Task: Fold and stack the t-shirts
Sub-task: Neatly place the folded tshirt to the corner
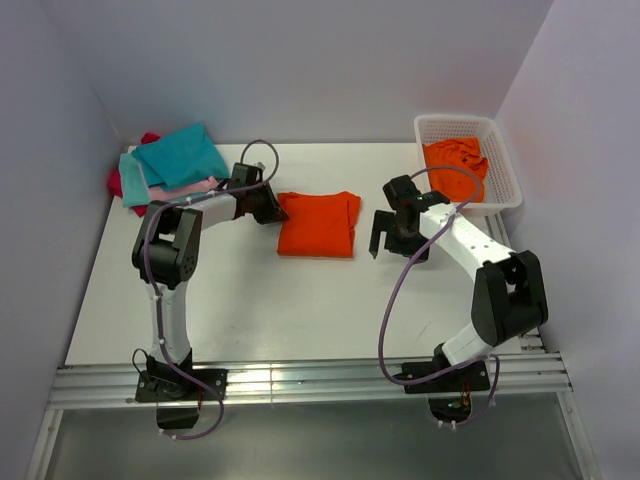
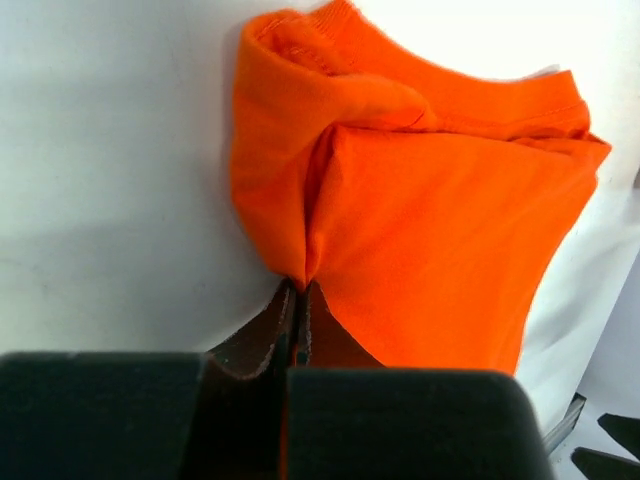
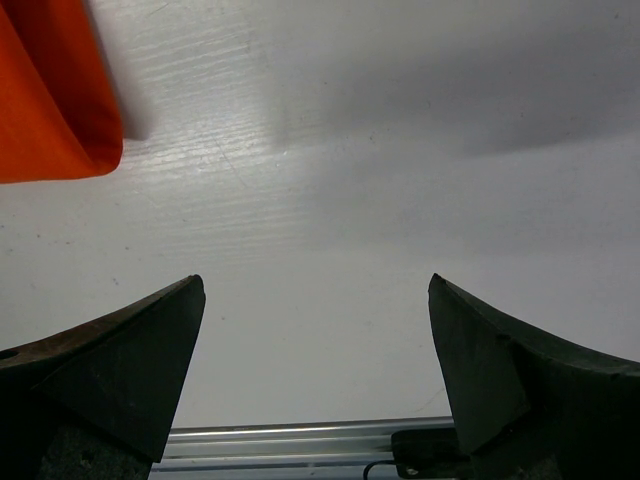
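Observation:
A folded orange t-shirt (image 1: pixel 318 225) lies on the white table, a little behind the middle. My left gripper (image 1: pixel 272 208) sits at its left edge. In the left wrist view the jaws (image 2: pixel 300 292) are shut on a pinch of the orange fabric (image 2: pixel 430 220), which puckers up toward them. My right gripper (image 1: pixel 385 235) stands open just right of the shirt, nothing between its fingers (image 3: pixel 315 285); only a corner of the orange shirt (image 3: pixel 50 100) shows at upper left there. At the back left lies a pile of t-shirts: teal (image 1: pixel 180 155), pale pink (image 1: pixel 195 187), crimson (image 1: pixel 118 183).
A white lattice basket (image 1: pixel 507 165) at the back right holds a crumpled orange t-shirt (image 1: pixel 455 160). White walls close in the table at the back and both sides. A metal rail (image 1: pixel 300 380) runs along the near edge.

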